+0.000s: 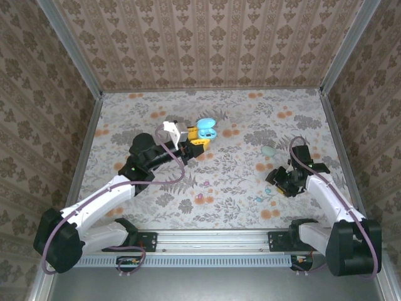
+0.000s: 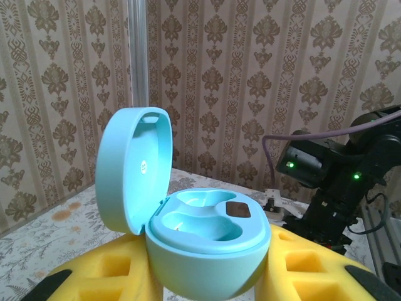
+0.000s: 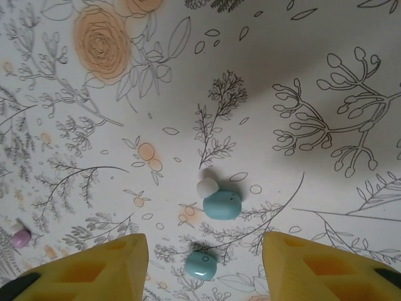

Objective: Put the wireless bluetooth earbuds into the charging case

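Observation:
My left gripper [image 1: 195,142] is shut on the cyan charging case [image 1: 205,130] and holds it above the cloth at the back middle. In the left wrist view the case [image 2: 207,251] sits between the yellow fingers [image 2: 113,276], its lid [image 2: 131,169] hinged open and both wells empty. My right gripper [image 3: 205,279] hovers open over the cloth at the right. Two cyan earbuds lie below it: one [image 3: 200,264] between the fingertips, another [image 3: 222,204] with a white tip just beyond. A pink earbud [image 3: 21,237] lies far left. From above, pink earbuds [image 1: 202,190] lie mid-table.
A closed pale green case [image 1: 269,151] rests on the cloth just behind the right gripper [image 1: 279,183]. Patterned walls enclose the table on three sides. The metal rail [image 1: 213,239] with both arm bases runs along the near edge.

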Action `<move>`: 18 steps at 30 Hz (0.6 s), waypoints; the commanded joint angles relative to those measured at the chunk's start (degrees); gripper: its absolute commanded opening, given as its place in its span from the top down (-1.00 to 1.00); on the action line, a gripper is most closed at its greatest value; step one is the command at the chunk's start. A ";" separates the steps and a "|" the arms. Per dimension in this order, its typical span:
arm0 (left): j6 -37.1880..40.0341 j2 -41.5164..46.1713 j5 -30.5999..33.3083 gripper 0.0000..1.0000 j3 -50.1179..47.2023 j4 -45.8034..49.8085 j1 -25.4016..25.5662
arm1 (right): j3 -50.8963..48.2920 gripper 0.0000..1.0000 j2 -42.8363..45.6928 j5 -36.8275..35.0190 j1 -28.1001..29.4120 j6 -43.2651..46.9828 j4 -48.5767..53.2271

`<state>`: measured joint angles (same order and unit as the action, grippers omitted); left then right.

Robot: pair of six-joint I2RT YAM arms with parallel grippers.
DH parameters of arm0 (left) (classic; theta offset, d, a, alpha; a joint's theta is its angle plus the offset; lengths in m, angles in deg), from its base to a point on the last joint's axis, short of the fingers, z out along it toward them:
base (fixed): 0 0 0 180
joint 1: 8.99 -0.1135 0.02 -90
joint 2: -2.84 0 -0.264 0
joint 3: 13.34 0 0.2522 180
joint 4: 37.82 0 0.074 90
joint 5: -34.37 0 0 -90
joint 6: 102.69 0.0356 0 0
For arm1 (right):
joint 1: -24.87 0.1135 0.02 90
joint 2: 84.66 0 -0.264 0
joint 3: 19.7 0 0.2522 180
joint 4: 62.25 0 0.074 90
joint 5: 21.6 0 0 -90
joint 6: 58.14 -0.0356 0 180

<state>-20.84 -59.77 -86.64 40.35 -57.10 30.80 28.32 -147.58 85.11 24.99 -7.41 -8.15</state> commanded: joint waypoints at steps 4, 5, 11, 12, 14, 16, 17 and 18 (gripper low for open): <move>0.05 1.22 0.98 0.42 0.48 -0.82 0.72 | -1.90 -0.05 -4.55 2.85 2.06 -1.85 -5.36; 0.11 1.26 1.11 0.42 0.42 -0.71 0.79 | -2.04 -0.05 -4.93 2.73 2.33 -2.11 -5.68; 0.75 1.61 1.30 0.42 0.77 0.62 0.97 | -2.31 -0.07 -8.19 1.14 3.96 -1.72 -7.17; 0.80 1.59 1.30 0.42 0.85 0.69 0.94 | -2.27 -0.07 -8.80 1.05 4.17 -1.63 -7.29; 0.96 1.50 1.30 0.42 1.06 1.09 0.99 | -2.31 -0.07 -9.80 1.04 4.76 -1.60 -7.75; 1.24 1.50 1.39 0.42 1.27 1.31 0.99 | -2.23 -0.06 -10.62 0.76 5.64 -1.52 -8.62; 1.28 1.51 1.47 0.42 1.38 1.24 0.99 | -1.98 -0.04 -10.94 0.51 5.97 -1.51 -8.77; 1.26 1.43 1.48 0.42 1.45 1.35 0.99 | -1.72 0.01 -11.37 0.43 6.41 -1.28 -9.24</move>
<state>-20.55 -59.53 -85.54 40.35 -56.01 31.50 26.51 -158.05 86.62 30.43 -8.63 -16.18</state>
